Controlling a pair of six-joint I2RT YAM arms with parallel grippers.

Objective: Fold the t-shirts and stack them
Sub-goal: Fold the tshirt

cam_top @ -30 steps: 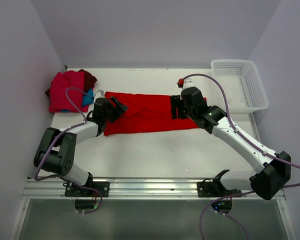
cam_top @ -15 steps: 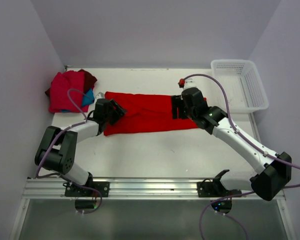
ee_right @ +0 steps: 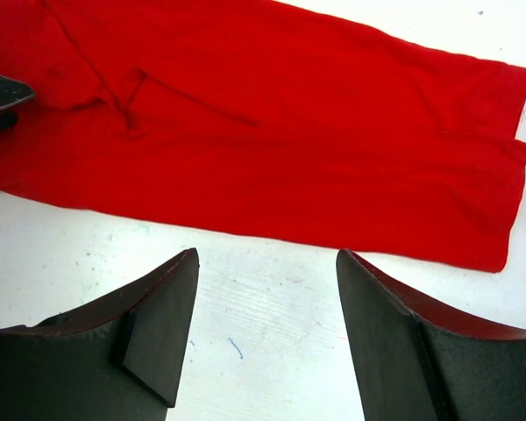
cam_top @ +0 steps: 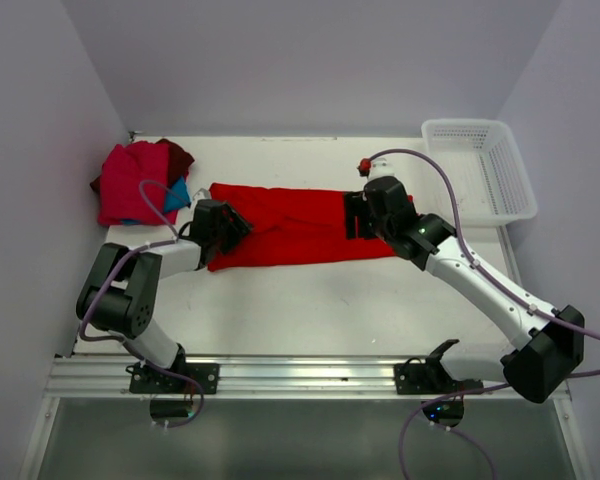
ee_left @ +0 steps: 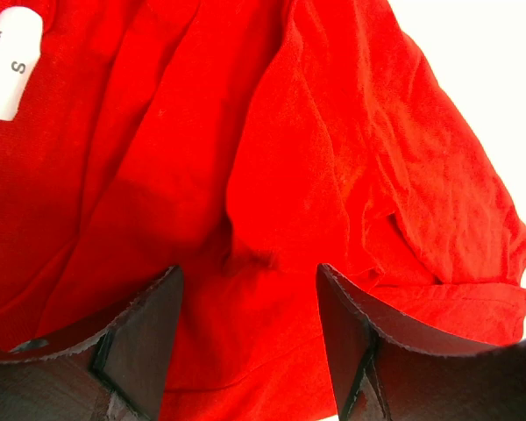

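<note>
A bright red t-shirt lies on the table as a long strip folded lengthwise. My left gripper is at its left end. In the left wrist view that gripper is open, its dark fingers spread over wrinkled red cloth with a white size label at the upper left. My right gripper hovers over the strip's right part and is open. In the right wrist view, bare table shows between the right gripper's fingers, and the red strip lies beyond them. Folded t-shirts in red, maroon and teal are piled at the back left.
A white mesh basket stands at the back right corner. Purple-grey walls close in the table on three sides. The left gripper's fingertip shows at the left edge of the right wrist view.
My left gripper has narrowed a little and dropped slightly toward the shirt's left end, its arm swinging in. The right arm and the shirt have stayed put.
</note>
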